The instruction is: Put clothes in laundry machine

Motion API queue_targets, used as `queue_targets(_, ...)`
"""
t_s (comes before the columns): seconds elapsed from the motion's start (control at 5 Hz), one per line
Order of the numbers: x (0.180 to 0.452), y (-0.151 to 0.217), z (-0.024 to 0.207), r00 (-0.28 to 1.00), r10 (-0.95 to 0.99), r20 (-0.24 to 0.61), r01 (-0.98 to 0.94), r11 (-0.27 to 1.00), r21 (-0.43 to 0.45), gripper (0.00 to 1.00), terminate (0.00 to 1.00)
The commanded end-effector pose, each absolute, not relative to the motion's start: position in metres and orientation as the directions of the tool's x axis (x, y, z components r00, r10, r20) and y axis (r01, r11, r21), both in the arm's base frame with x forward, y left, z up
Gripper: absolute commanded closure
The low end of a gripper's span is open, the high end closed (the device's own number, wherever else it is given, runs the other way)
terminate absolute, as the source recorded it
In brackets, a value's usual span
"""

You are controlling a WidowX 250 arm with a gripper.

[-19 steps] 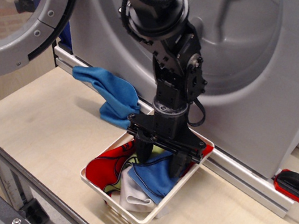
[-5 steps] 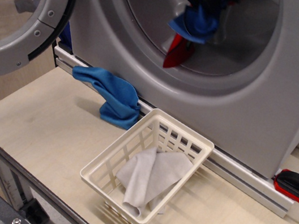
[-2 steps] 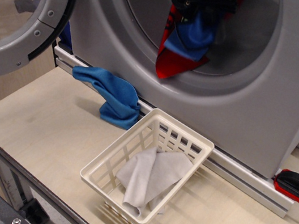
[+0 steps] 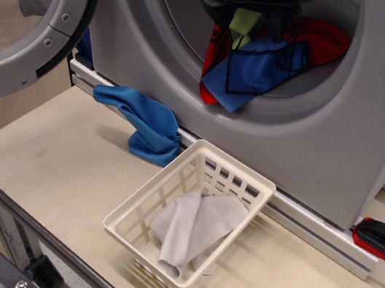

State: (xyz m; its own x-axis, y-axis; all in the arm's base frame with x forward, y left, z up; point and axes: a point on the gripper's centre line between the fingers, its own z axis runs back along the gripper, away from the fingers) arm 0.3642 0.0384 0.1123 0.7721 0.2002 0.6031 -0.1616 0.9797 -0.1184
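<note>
The laundry machine (image 4: pixel 376 108) fills the back, with its round door (image 4: pixel 47 38) swung open at the left. My black gripper (image 4: pixel 242 4) is at the top of the drum mouth, its fingers spread apart. Just below it lie the clothes: the lime-green piece (image 4: pixel 242 23), the blue piece with dark stitching (image 4: pixel 253 69) and the red fabric (image 4: pixel 321 40). They are spread over the drum's lower lip, partly inside. The blue piece hangs a little over the rim. The gripper's upper part is cut off by the frame's top edge.
A white lattice basket (image 4: pixel 153 182) stands on the wooden table and holds only a light grey cloth (image 4: pixel 193 225). A plain bright blue cloth (image 4: pixel 148 122) lies by the machine's base at the left. A red and black object (image 4: pixel 383 239) lies at the right edge.
The gripper lifted the bundle out of the basket and up into the drum mouth. Since a moment ago the bundle has dropped and spread out over the drum's lip.
</note>
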Motion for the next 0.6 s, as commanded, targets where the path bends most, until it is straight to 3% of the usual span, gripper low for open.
queue_targets(0.0, 0.306, 0.044, 0.133, 0.806, 0.12, 0.58, -0.079, 0.992, -0.095, 0.0, 0.0)
queue_targets(0.2, 0.285, 0.043, 0.14, 0.843, 0.11, 0.527, -0.063, 0.992, -0.107, 0.0, 0.0)
queue_targets(0.4, 0.285, 0.043, 0.14, 0.843, 0.11, 0.527, -0.063, 0.992, -0.107, 0.0, 1.0)
